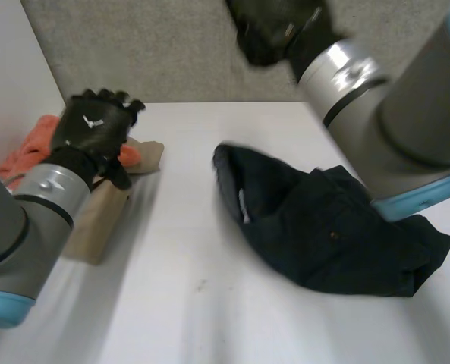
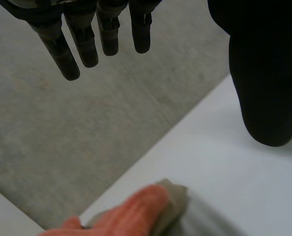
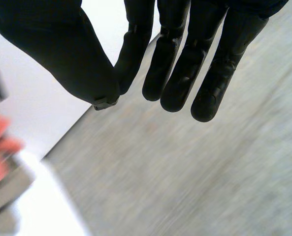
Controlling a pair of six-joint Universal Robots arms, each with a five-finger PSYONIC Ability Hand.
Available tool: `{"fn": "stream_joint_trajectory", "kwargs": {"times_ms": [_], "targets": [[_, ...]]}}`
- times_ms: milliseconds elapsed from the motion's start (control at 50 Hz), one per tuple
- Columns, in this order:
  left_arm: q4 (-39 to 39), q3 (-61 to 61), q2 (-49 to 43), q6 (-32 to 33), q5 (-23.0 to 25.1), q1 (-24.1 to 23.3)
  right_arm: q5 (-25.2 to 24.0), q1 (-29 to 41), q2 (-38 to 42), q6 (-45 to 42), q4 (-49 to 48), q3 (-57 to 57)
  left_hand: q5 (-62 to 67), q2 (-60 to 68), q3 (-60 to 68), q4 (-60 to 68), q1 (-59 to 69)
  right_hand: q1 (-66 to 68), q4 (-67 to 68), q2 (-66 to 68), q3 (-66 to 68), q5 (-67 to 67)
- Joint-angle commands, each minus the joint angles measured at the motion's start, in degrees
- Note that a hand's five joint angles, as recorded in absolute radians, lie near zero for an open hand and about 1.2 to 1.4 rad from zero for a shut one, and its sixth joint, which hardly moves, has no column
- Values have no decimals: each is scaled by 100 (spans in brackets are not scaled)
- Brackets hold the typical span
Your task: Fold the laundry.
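1. Left hand (image 1: 95,129): positioned over the far-left part of the white counter (image 1: 179,288); in the left wrist view its fingers (image 2: 84,44) are straight and slightly spread, the thumb (image 2: 264,73) stands apart from them, and nothing is held.
2. Right hand (image 1: 274,30): raised high over the far edge of the counter, in front of the grey wall (image 1: 171,45); in the right wrist view its fingers (image 3: 185,59) are straight and close together, the thumb tip (image 3: 104,96) lies just beside the nearest finger, and nothing is pinched between them.
3. Dark garment (image 1: 323,227): lies crumpled on the right half of the counter, partly under the right arm; neither hand touches it.
4. Tan bag (image 1: 95,227): at the left edge of the counter, beneath the left hand and wrist; well apart from the dark garment.
5. Orange cloth (image 1: 31,155): lies against the tan bag at the far-left corner; in the left wrist view it (image 2: 131,216) rests on the tan bag's (image 2: 174,199) end, under the palm and apart from the fingers.
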Motion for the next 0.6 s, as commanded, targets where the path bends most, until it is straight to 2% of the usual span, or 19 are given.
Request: {"fn": "stream_joint_trajectory", "kwargs": {"times_ms": [20,120,260,280,300,320,420,600], "targets": [[13,244,383,-544,2,176,316,-338,-972,257,-136,-44,-224,-198,-240,-194,-290,2263,1183,1286,1232,1315],[13,315,453,-746,11,194,527,-584,-1060,248,-101,-27,-207,-181,-223,-177,-273,2263,1183,1286,1232,1315],[4,209,436,-781,11,158,167,-759,-973,213,451,517,-207,-181,-223,-177,-273,2263,1183,1286,1232,1315],[4,192,418,-781,11,158,106,-812,-938,187,557,632,-207,-181,-223,-177,-273,1153,73,176,122,205],[-4,148,375,-781,11,150,18,-847,-894,169,662,746,-207,-181,-223,-177,-273,-506,-1587,-1483,-1538,-1455],[-4,113,374,-781,11,141,-96,-891,-798,134,872,982,-207,-181,-223,-177,-273,-2888,-3968,-3865,-3919,-3836],[13,7,330,-781,20,97,-264,-892,-270,-313,1375,1485,-224,-198,-240,-194,-289,-4475,-5555,-5452,-5506,-5423],[13,-10,32,-773,20,0,-185,-804,433,-2220,1727,1617,-224,-198,-240,-194,-289,-4208,-5288,-5185,-5239,-5156]]}}
